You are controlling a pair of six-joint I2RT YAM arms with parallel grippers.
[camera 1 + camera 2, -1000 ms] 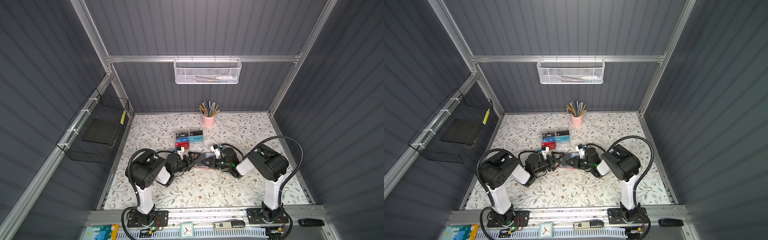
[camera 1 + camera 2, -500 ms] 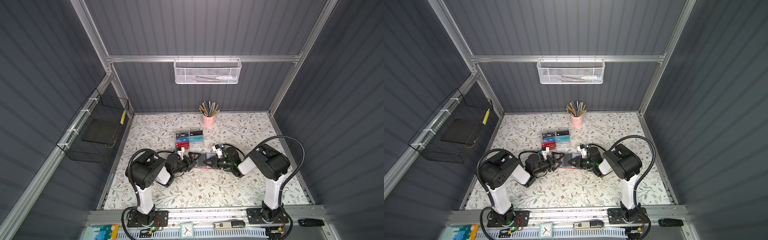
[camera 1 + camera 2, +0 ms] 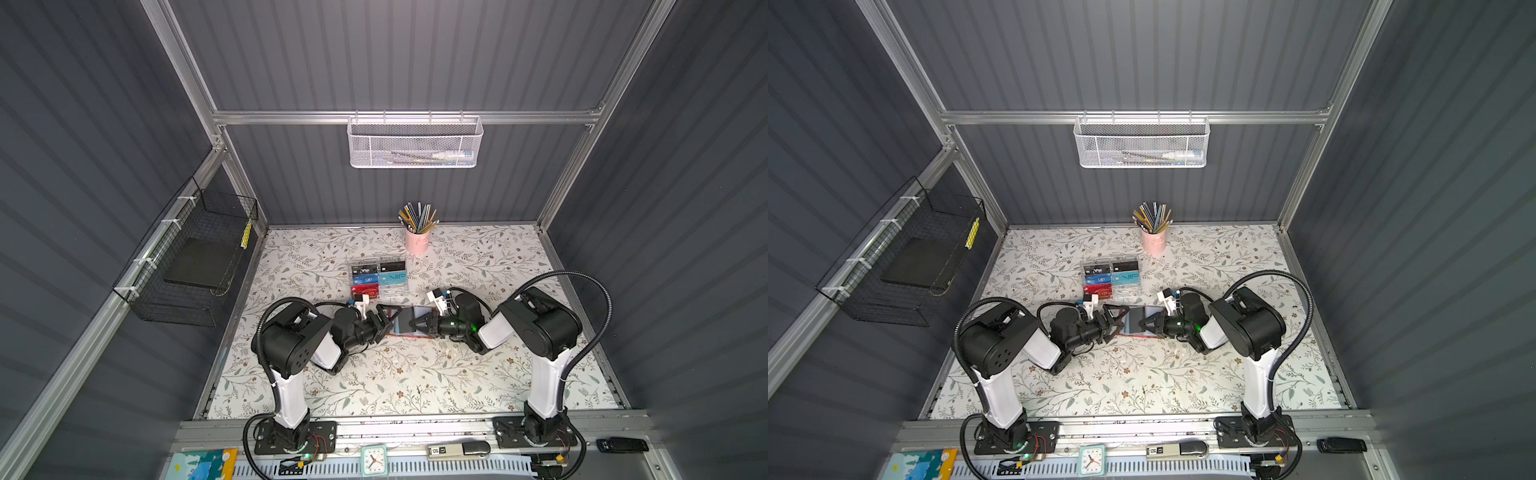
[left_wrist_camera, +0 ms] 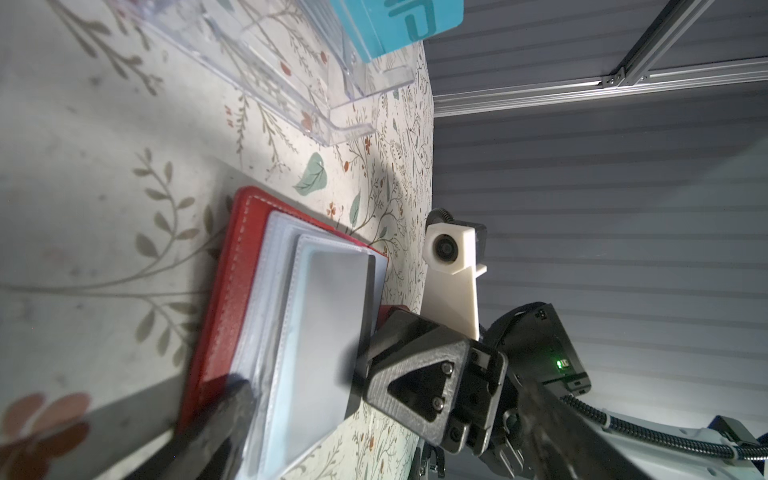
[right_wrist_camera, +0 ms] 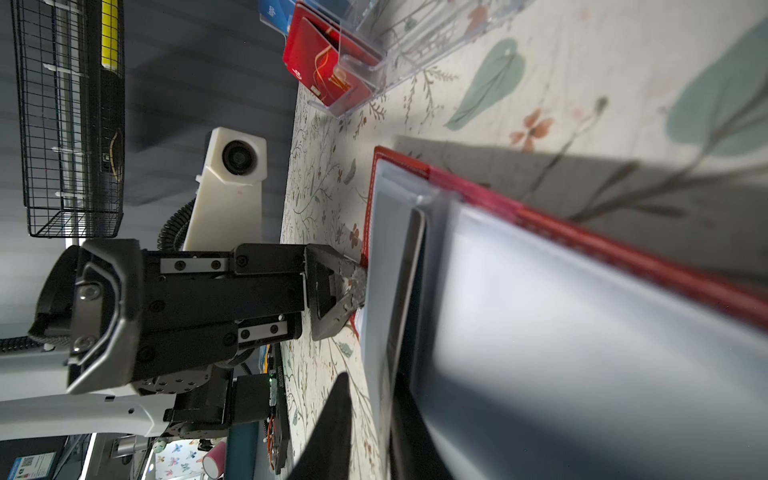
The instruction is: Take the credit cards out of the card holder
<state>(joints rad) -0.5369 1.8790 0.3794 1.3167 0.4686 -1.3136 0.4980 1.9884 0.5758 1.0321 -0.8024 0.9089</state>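
Pinching the wrong layer is the main hazard. The right end effector (image 3: 412, 323) has its jaws drawn narrow near the middle of the small red leather-look card holder (image 3: 400, 329). I cannot tell whether they actually clamp anything. The holder lies open near the middle of the floral-patterned worktop (image 3: 415, 374), just on the front-edge side of the clear plastic compartmented box (image 3: 376, 266).

If the tips catch the clear blue-grey plastic sleeve (image 4: 274, 316) along with the pale grey-faced card (image 4: 328, 328) inside it, a pull would probably drag the whole booklet instead of sliding the card free. The left end effector (image 3: 388, 321) is spread wide and only rests against the holder's left part. It pins rather than grips, so the holder could skid or its pages could lift. A shallow bite on so thin a card may also slip off.

The left wrist view shows the right tips meeting the card's edge, and a teal card (image 4: 399, 25) standing in the box. In both top views that area is only a grey patch. The right wrist view alone shows the left fingers (image 5: 345, 286) touching the red cover's edge.
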